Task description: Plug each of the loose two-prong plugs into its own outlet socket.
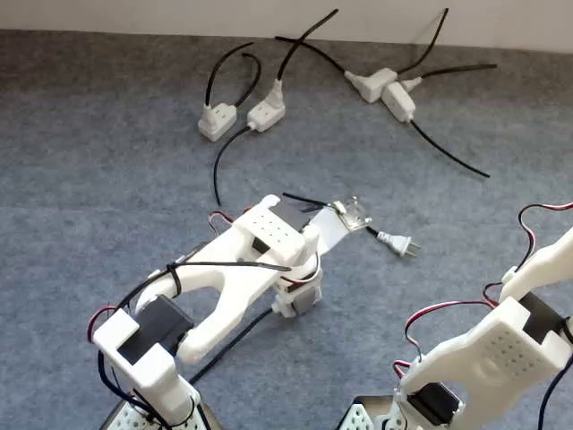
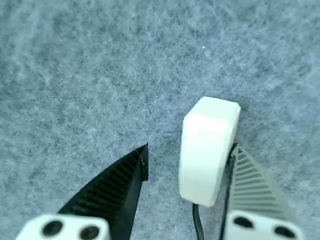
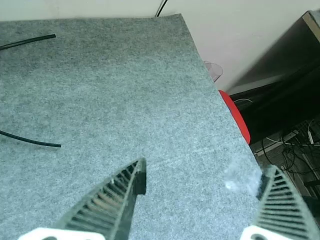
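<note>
Six white cord fittings lie on the grey mat point(image 1: 98, 179) in the high view. Four white connectors sit in two pairs along the upper part of the frame. The left connector pair point(image 1: 217, 121) lies side by side at upper centre, and the right connector pair point(image 1: 398, 101) lies end against end at upper right. Each fitting trails a black cord point(image 1: 452, 154).

The fifth fitting, a loose two-prong plug point(image 1: 398, 242), lies alone at centre right with its prongs pointing to the right edge.

There are two arms. The left arm point(image 1: 260, 242) runs from the lower left to the centre, and the right arm point(image 1: 488, 349) stands at lower right.

The left gripper point(image 1: 286, 289) sits just left of the plug. In its wrist view, the left gripper point(image 2: 190, 147) has its fingers spread. The sixth fitting, a white block, shows between them, close against one finger point(image 2: 250, 175) and clear of the other. Whether it actually touches cannot be told.

The right gripper point(image 3: 207, 167) is spread wide over bare mat and holds nothing. A red object point(image 3: 235, 117) lies past the mat edge at centre right.
</note>
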